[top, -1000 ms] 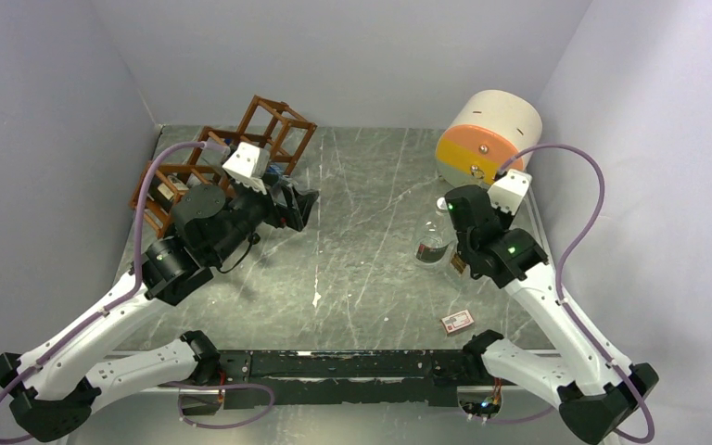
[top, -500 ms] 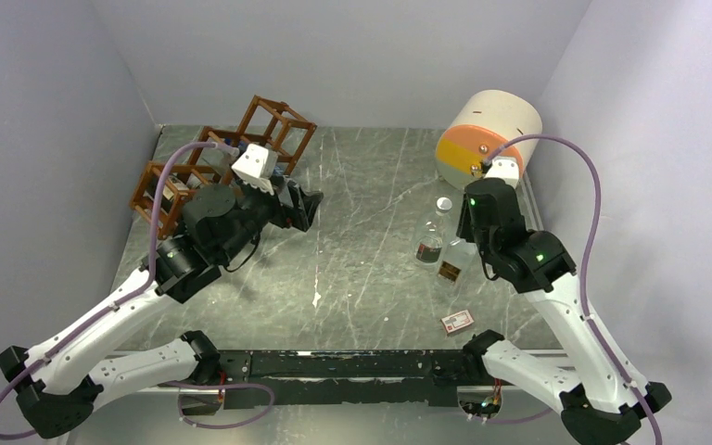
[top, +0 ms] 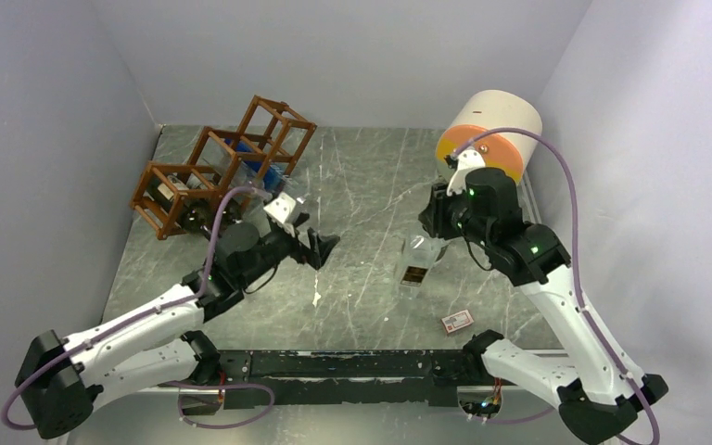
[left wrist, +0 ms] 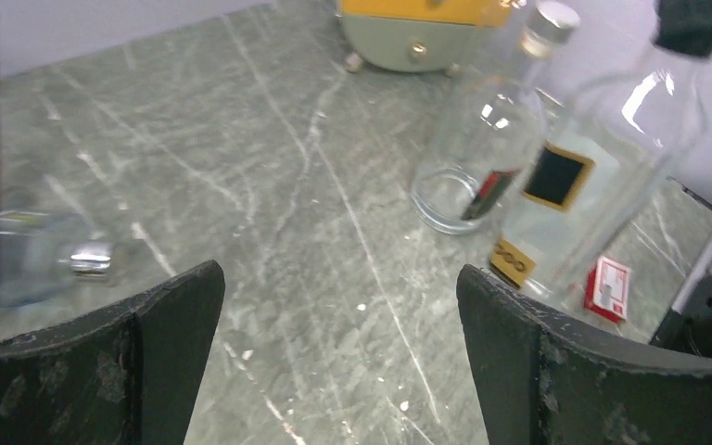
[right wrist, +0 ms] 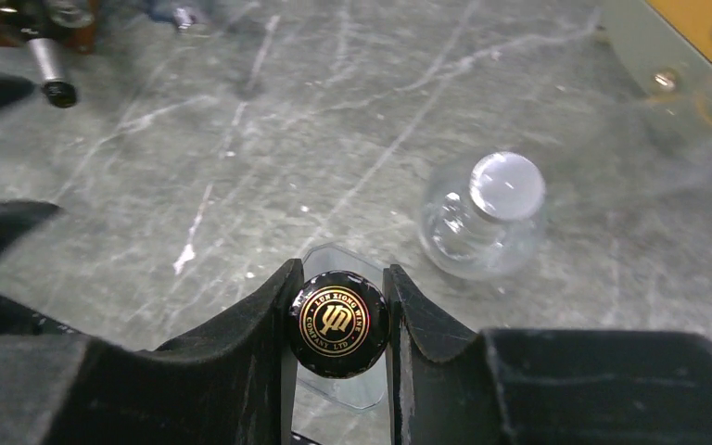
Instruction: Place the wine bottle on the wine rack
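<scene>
Your right gripper (right wrist: 339, 283) pinches wine bottle (left wrist: 603, 158) by cap (right wrist: 338, 322), well apart from wine rack (top: 211, 167). Your left gripper (left wrist: 338, 278) wide open, empty. Carry, place not done

The only legible print is low in the middle of the right wrist view: the black cap (right wrist: 338, 324) of the wine bottle (left wrist: 603, 139) carries gold letters, "LUN XIONG WINE" arched above and "COMPANY LTD" below, around a gold monogram. At the right of the left wrist view, that bottle's black gold-edged label (left wrist: 556, 176) and the small label (left wrist: 512, 262) under it are too blurred to read. So are the second bottle (left wrist: 487, 130) with its red-and-black label (left wrist: 485, 192) and the red packet (left wrist: 608, 287) at lower right
</scene>
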Robot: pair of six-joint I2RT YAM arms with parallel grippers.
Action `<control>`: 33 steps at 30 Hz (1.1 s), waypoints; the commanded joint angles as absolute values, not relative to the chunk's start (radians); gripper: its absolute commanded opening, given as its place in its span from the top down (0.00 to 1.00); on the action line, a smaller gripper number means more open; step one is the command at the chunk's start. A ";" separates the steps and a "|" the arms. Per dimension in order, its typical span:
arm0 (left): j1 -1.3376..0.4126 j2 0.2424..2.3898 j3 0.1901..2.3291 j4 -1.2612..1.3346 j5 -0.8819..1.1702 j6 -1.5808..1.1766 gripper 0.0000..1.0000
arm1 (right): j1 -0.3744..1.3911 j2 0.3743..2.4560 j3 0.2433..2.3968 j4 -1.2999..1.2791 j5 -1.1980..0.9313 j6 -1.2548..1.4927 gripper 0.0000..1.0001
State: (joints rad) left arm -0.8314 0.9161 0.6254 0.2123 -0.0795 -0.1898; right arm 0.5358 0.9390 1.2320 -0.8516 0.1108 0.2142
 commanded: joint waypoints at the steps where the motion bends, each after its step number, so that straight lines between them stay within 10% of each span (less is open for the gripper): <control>1: -0.835 0.934 0.473 0.659 0.138 -0.193 0.01 | 0.531 0.974 1.243 -0.600 -0.088 0.203 1.00; 33: -0.835 1.170 0.442 0.717 0.241 -0.113 0.00 | 0.530 1.157 1.275 -0.203 -0.624 0.287 1.00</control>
